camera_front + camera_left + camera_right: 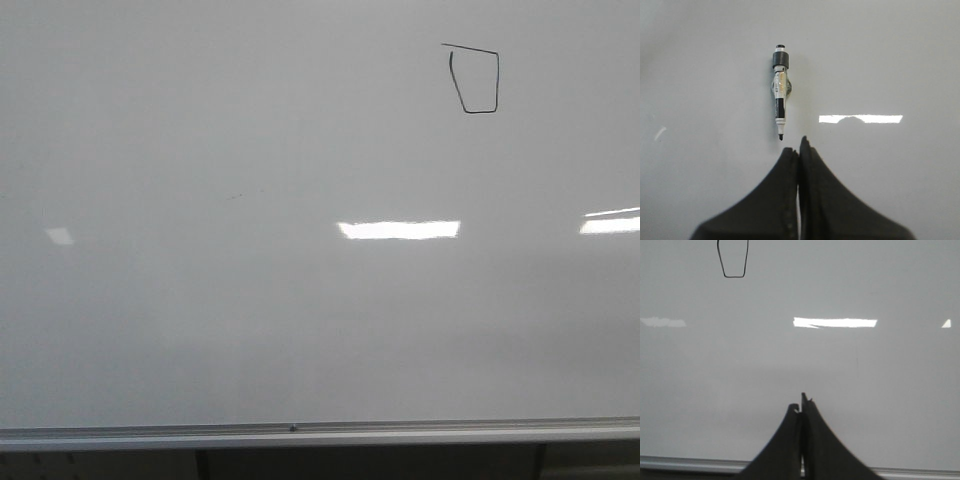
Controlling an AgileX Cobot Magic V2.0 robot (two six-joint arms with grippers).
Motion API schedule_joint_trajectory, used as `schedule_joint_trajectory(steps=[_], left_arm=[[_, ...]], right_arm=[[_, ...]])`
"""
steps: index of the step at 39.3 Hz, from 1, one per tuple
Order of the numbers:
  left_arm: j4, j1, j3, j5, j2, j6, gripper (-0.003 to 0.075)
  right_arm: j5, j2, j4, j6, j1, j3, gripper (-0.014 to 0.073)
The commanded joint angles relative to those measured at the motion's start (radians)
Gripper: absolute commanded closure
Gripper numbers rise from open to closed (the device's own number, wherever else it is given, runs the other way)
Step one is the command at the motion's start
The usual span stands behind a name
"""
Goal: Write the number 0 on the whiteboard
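Though both claws read as clenched with nothing between the jaws, the number 0 (474,80) already stands on the whiteboard (250,320), high above the bright middle reflection (399,229) and a little to its right. Left gripper (799,150) pinched shut; right gripper (801,407) likewise. Marker (780,92) lies uncapped just beyond the left claw, on what may be the board or a pale table; hard to say. Judgement: light, stiff, slick-barrelled, best gripped mid-barrel. No containers in sight. Silver rail (300,432) runs below.
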Motion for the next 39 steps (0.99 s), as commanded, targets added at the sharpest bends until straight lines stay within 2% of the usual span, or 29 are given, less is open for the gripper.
schedule_joint_trajectory(steps=[1,39], left_arm=[[-0.008,0.002,0.023,-0.083,-0.02,-0.011,0.074],[-0.008,0.002,0.023,-0.083,-0.018,-0.011,0.074]], right_arm=[[-0.057,-0.029,-0.026,0.013,-0.015,0.001,0.0662],[-0.054,-0.028,-0.04,0.013,-0.015,0.001,0.0662]])
